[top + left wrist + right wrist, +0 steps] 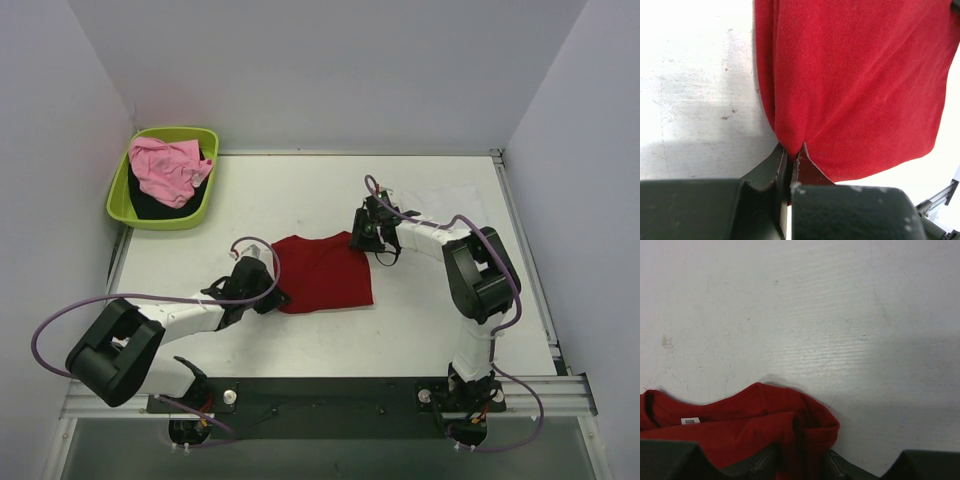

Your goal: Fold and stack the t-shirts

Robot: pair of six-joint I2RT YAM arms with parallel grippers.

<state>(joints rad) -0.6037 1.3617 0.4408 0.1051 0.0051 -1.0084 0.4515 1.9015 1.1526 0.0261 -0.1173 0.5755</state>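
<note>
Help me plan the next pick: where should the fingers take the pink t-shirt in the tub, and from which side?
Pinch a raised fold near the middle of the pink t-shirt, coming straight down. It lies crumpled atop the black t-shirt, and the walls of the lime-green tub likely block a sideways approach.

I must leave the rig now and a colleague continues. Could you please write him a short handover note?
Left gripper: shut on the near-left edge of the deep red t-shirt.
Right gripper: closing on its far-right corner.
The shirt looks partly folded, in the middle of the table.
Pink t-shirt over black t-shirt, crumpled in the green tub, far left.
What looks like a white t-shirt lies behind the right arm.
Done: nothing stacked yet.
Left: finish this fold, fold the others, stack all.
</note>
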